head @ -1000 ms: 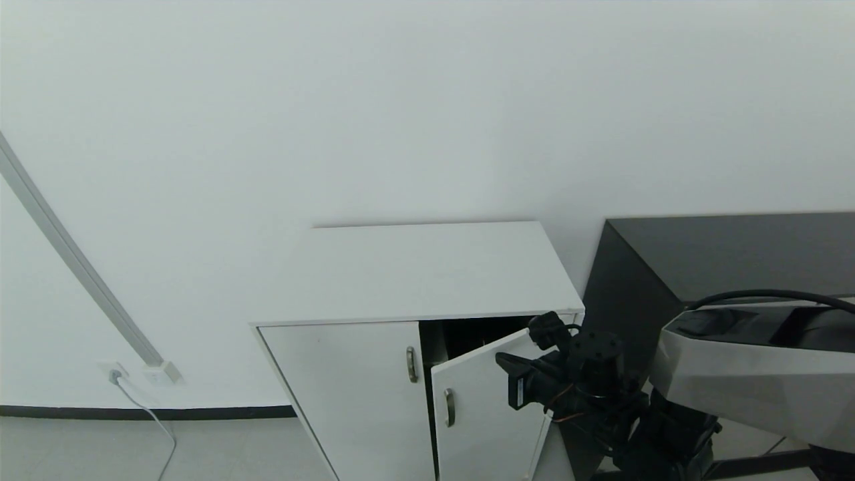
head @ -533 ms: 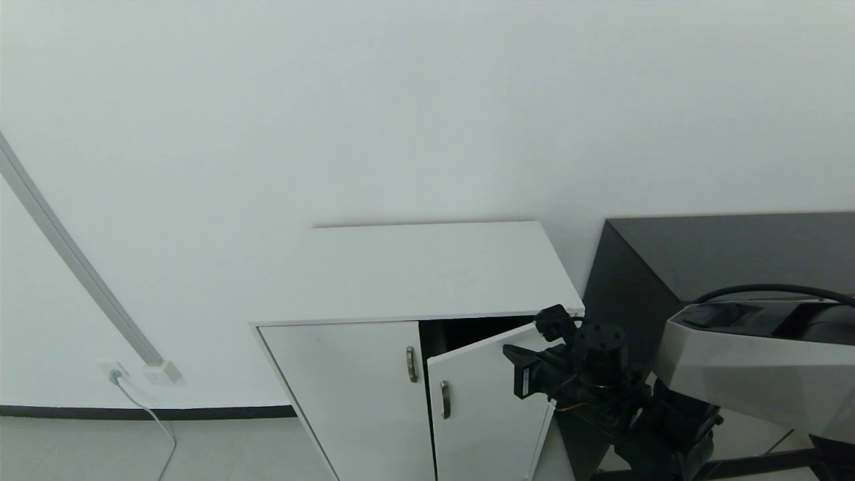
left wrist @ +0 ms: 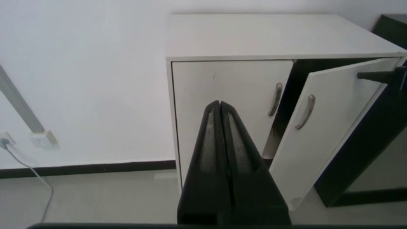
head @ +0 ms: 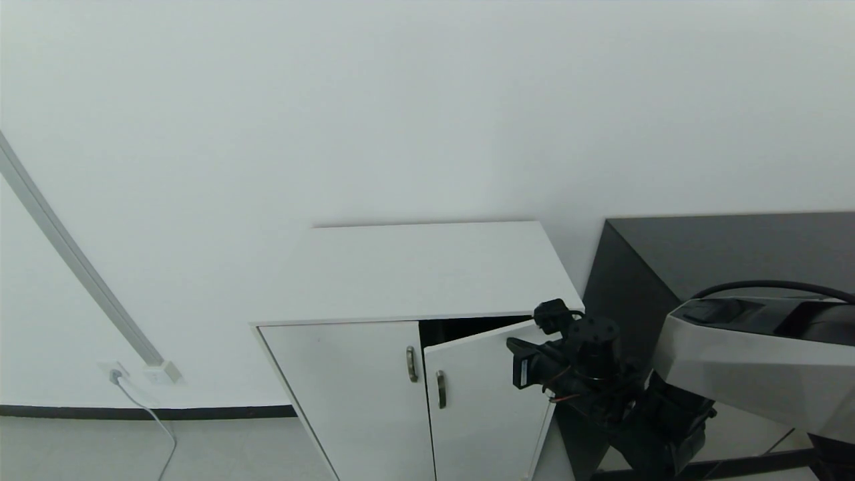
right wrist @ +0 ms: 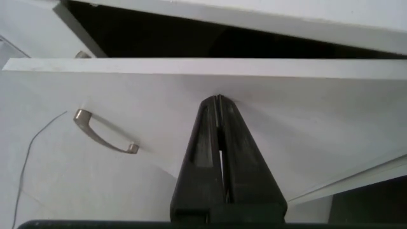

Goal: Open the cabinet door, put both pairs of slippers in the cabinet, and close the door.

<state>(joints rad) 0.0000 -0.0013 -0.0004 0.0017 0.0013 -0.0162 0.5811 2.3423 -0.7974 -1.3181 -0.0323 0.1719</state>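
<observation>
Your white cabinet (head: 427, 274) sits low in the centre of the head view, backed against the wall. Its left door (head: 347, 394) lies flush shut. Its right door (head: 484, 401) stands slightly ajar, and a dark wedge of the interior shows above its top edge. That door's metal handle (head: 440, 389) sits close to the middle seam. Your right hand (right wrist: 219, 99) is clenched on nothing, with its tips at the ajar door's front face near the top edge, right of the handle. Your left hand (left wrist: 219, 104) is also clenched and empty, hanging well short of the cabinet front. A black piece of furniture (head: 728, 254) stands just right of the cabinet.
</observation>
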